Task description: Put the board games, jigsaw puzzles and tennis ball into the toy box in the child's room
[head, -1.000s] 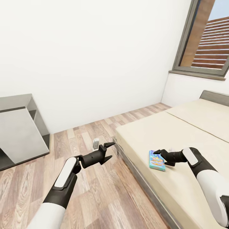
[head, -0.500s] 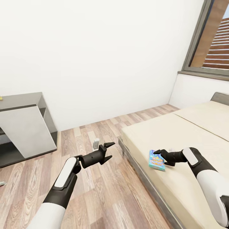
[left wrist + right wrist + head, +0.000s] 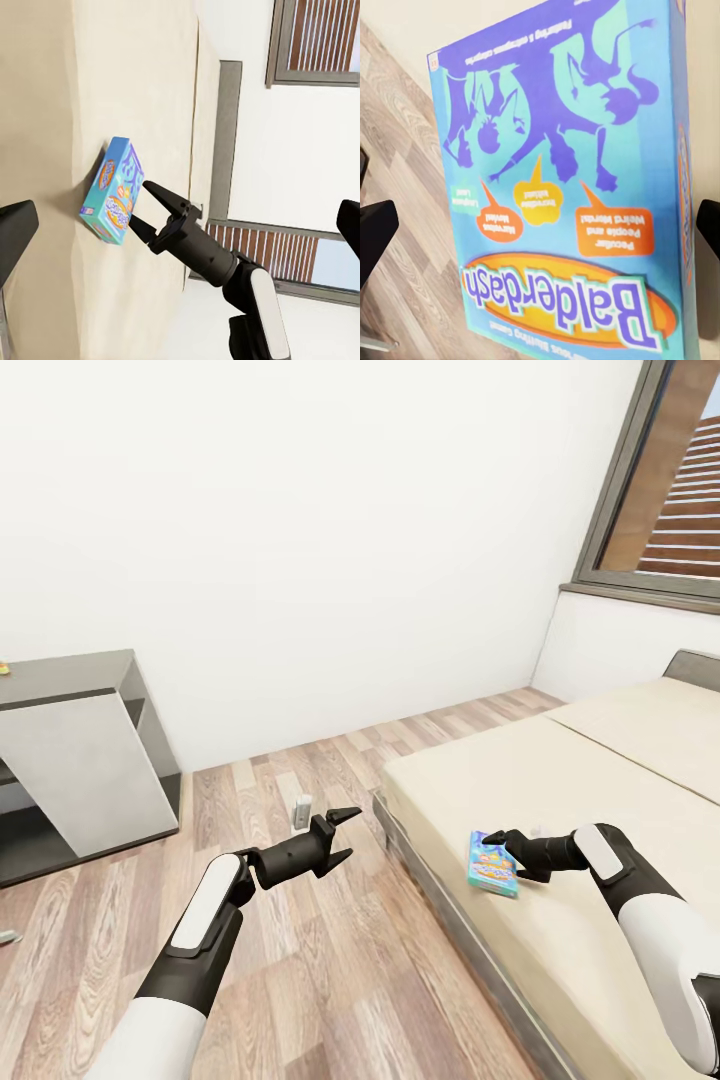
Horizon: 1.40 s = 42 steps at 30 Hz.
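Note:
A blue-purple board game (image 3: 490, 872), printed "Balderdash" (image 3: 562, 187), hangs tilted just above the beige bed (image 3: 600, 760) near its foot corner. My right gripper (image 3: 497, 850) holds it, with its fingers spread wide along the box's two sides. From the left wrist, the board game (image 3: 112, 187) shows its face and one side at the right gripper (image 3: 142, 202). My left gripper (image 3: 352, 832) stands open over the wood floor, left of the bed, with nothing in it. The table's dark grey section (image 3: 70, 780) stands at the left. The toy box is out of view.
A small white object (image 3: 301, 813) stands on the floor just beyond my left gripper. A yellow speck (image 3: 4, 669) lies on the table top at the picture's edge. The white wall is ahead and a window (image 3: 660, 490) is at the upper right. Floor runs between table and bed.
The view swung left at first, so the bed and window slid right. The board game kept its place at my right gripper. Nothing has shifted over the last half second.

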Tool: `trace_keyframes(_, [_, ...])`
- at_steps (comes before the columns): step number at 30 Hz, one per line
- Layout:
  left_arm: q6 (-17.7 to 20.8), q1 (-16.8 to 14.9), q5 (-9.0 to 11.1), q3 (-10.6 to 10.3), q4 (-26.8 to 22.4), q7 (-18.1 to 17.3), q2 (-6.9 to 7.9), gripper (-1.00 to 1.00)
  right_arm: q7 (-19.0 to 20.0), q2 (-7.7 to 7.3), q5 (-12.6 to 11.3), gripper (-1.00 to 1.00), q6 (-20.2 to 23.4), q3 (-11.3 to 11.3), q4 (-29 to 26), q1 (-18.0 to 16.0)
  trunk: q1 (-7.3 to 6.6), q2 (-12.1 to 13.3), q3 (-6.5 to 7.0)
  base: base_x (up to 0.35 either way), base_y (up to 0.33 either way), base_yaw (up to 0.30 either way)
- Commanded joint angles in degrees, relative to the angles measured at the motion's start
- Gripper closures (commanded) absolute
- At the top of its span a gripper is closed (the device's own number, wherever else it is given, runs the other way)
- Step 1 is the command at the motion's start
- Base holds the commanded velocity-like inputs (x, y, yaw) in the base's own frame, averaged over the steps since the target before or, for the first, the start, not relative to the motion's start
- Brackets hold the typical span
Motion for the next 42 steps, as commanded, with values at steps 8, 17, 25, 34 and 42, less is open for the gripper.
trace_keyframes(8, [0.11, -0.03, 0.60, 0.03, -0.06, 0.57, -0.02, -1.00, 0.46, 0.02, 0.56, -1.00, 0.29, -0.28, -0.01, -0.03, -0.01, -0.02, -0.05, 0.000, 0.000, 0.002])
trace_keyframes(17, [0.11, -0.02, 0.60, 0.03, -0.10, 0.57, -0.02, -1.00, 0.46, 0.02, 0.54, -1.00, 0.29, -0.28, -0.01, -0.03, -0.01, -0.02, -0.05, 0.000, 0.000, 0.024])
trace_keyframes(25, [0.11, -0.03, 0.60, 0.03, -0.09, 0.57, -0.02, -1.00, 0.46, -0.04, 0.56, -1.00, 0.29, -0.34, -0.01, -0.03, -0.01, -0.02, -0.05, 0.000, 0.000, 0.009])
trace_keyframes(34, [0.11, -0.03, 0.60, 0.03, -0.09, 0.57, -0.02, -1.00, 0.46, -0.06, 0.56, -1.00, 0.29, -0.36, -0.01, -0.03, -0.01, -0.02, -0.05, 0.000, 0.000, 0.002])
trace_keyframes(42, [0.11, -0.03, 0.60, 0.03, -0.06, 0.57, -0.02, -1.00, 0.46, -0.06, 0.53, -1.00, 0.29, -0.36, -0.01, -0.03, -0.01, -0.02, -0.05, 0.000, 0.000, 0.006])
